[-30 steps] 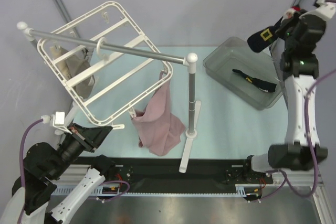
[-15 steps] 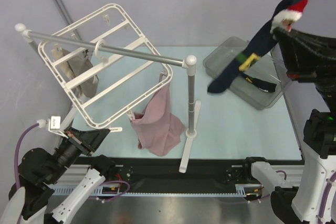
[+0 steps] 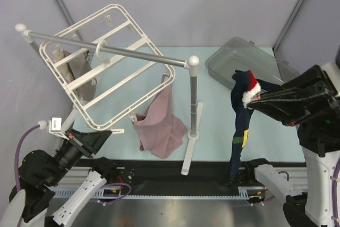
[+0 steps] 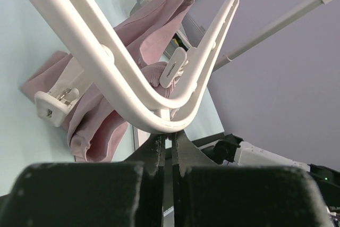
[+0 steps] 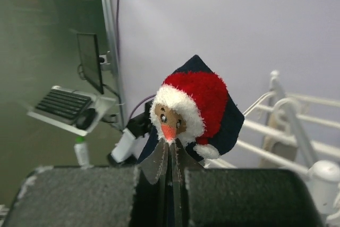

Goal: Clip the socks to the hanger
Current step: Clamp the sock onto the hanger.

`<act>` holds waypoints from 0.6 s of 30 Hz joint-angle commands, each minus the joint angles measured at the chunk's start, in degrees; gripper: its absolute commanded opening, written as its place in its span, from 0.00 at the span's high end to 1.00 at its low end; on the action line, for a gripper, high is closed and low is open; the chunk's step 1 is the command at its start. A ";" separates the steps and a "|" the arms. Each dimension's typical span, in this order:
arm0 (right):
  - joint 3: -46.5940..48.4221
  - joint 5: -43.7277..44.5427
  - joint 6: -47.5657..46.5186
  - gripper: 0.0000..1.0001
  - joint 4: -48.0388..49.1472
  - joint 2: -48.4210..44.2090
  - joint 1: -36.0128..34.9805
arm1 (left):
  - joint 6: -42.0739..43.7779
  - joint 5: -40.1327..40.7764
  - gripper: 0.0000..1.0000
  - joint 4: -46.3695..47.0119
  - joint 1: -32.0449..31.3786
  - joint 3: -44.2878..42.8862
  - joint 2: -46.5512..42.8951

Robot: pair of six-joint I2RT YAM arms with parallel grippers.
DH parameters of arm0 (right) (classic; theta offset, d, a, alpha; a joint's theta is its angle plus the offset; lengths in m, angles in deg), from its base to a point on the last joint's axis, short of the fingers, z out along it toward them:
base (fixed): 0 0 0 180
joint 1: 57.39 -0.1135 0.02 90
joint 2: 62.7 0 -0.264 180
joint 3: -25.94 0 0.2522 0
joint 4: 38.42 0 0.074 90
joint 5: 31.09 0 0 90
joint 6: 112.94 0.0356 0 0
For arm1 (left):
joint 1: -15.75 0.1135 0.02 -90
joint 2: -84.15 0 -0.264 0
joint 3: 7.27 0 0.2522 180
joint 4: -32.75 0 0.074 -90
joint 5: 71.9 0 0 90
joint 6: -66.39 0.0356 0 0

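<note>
Ok, holding sock [image 3: 237, 131] in right gripper [image 5: 171, 152], jaws closed flat on the fabric just under the red-and-white Santa patch. Hanging straight down from the pinch, right of the rail stand [image 3: 194, 99], lower end past the near edge of the table [image 3: 218, 126] and over the black base strip. Open strip of bare table between stand post and sock, no contact on either side. Behind it, clear bin [image 3: 234, 57] at the far right corner, near end covered by the right arm.

Left side: gripping hanger [image 3: 127, 11] at its lowest corner with left gripper [image 4: 169, 141], fingers down to a thin slit on the rim. Steeply tilted, hooked over the rail, right corner close beside the top of the stand post. Pink cloth [image 3: 159, 126] clipped at that right corner, draping down to the table just beside the stand foot. Beige cloth [image 3: 79, 70] clipped on the far-left side of the frame. Small edge clips along the rim near the pinch, seen in the left wrist view.

Versus earlier:
- 1 s back: right gripper at far right above the bin, sock bunched at the jaws.
- 0.5 s back: higher still, sock trailing across the bin.
- Now: swung nearer and toward the stand, sock at full length.
- 2nd sock lying in the bin in both earlier frames, now still partly in view between the held sock and the right gripper.
- Hanger and left arm shifted slightly left since 1 s back, same as 0.5 s back.
</note>
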 commanded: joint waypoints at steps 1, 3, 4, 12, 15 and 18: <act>-2.16 -3.34 -2.33 1.00 -12.37 2.91 -4.76 | -0.74 -1.18 1.00 0.06 -0.26 0.73 0.20; -1.90 -1.15 -9.69 1.00 -24.70 3.79 -8.89 | -1.09 -0.74 1.00 0.32 -0.26 1.08 -0.15; -0.33 0.51 -19.30 1.00 -30.53 4.23 -14.74 | -1.26 -0.65 1.00 0.23 -0.26 1.34 -0.33; 2.23 36.18 -51.64 1.00 -62.32 13.19 -57.83 | -2.85 -1.88 1.00 -0.29 -0.26 0.12 0.55; 1.97 48.84 -58.14 1.00 -64.51 16.97 -70.23 | -3.72 -2.58 1.00 -1.52 -0.26 -1.64 1.16; 1.53 60.62 -65.44 1.00 -67.32 21.01 -78.24 | -5.31 -3.55 1.00 -2.67 -0.26 -3.39 1.69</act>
